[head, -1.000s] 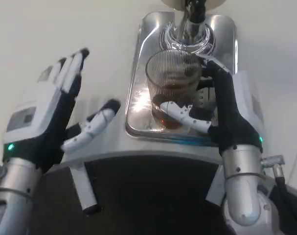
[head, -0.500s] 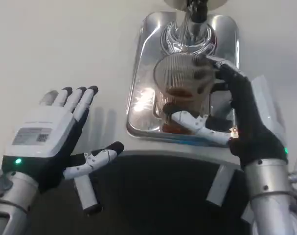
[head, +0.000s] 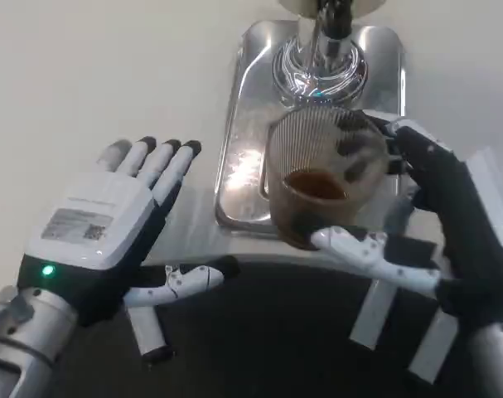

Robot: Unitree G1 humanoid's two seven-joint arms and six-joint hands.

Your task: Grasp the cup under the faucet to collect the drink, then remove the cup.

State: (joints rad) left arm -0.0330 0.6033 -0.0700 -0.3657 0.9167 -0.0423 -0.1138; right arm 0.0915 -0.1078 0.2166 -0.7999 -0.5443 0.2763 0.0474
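Note:
A ribbed clear glass cup (head: 321, 178) with brown drink in its bottom is held by my right hand (head: 433, 224), fingers behind it and thumb across its front. The cup hangs over the front edge of the shiny metal drip tray (head: 243, 124), a little in front of the chrome faucet base (head: 319, 62). My left hand (head: 110, 236) is open with its back facing up over the white table, left of the tray, touching nothing.
The table's front edge runs below the tray, with dark floor beyond. White strips (head: 143, 327) stick out under the edge at left and at right (head: 375, 315). Bare white tabletop (head: 94, 75) lies to the left of the tray.
My right hand has drawn the cup back from under the faucet toward the tray's front edge and lifted it. My left hand has turned flat and moved right and down.

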